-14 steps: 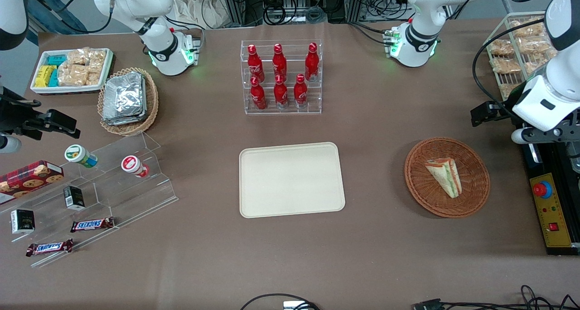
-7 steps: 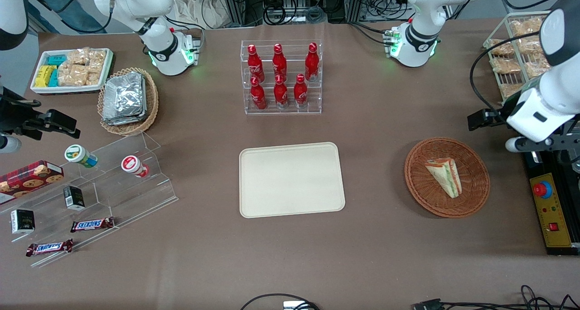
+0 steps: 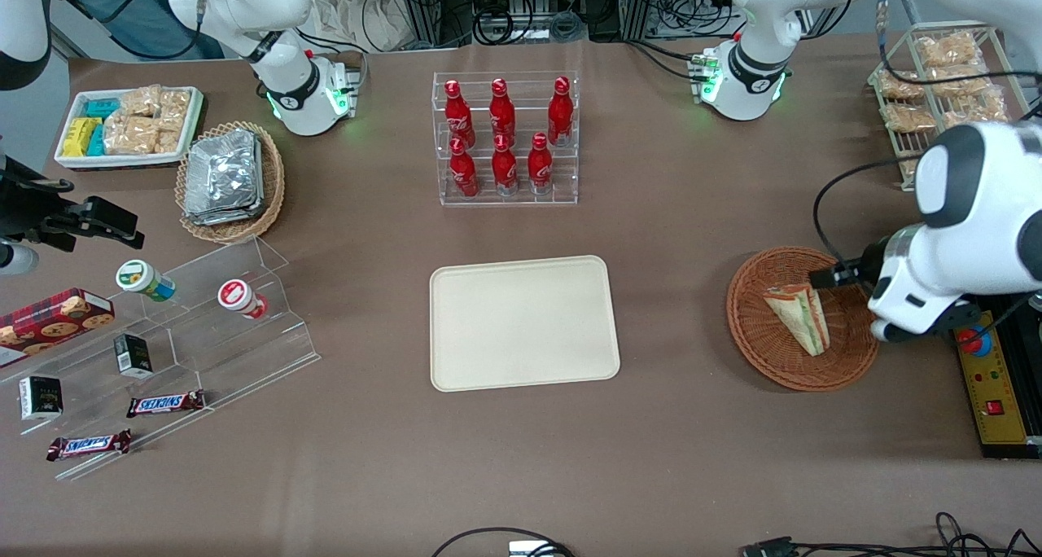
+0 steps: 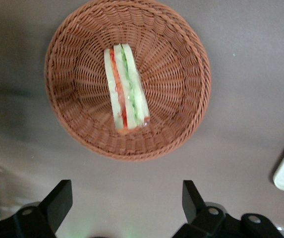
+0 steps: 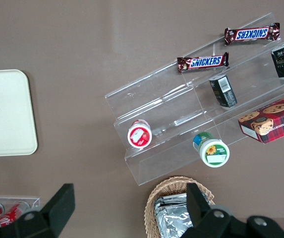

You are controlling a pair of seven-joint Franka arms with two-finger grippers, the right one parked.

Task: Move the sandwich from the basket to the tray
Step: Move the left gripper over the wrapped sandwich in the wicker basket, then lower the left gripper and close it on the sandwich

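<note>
The left arm is coming in over the basket (image 3: 803, 318) from the working arm's end of the desk (image 3: 667, 459). 1 second ago its wrist was well apart from the basket, near the wire rack (image 3: 936, 93) with snack bags; half a second ago it was still outside the rim. Now the wrist is hanging above the basket's edge, so I judge that the approach is nearly finished and the descent is the next step.

The hand (image 4: 127, 208) is wide: in the left wrist view its 2 fingers (image 4: 57, 201) are standing far apart, holding nothing, and the sandwich (image 4: 126, 89) is lying between their lines but farther ahead. The sandwich (image 3: 799, 317) is resting flat in the middle of the basket, not moved. The tray (image 3: 523, 322) is bare, well apart from the basket, toward the middle of the desk. The bottles (image 3: 505, 133) and everything else are staying as before.
</note>
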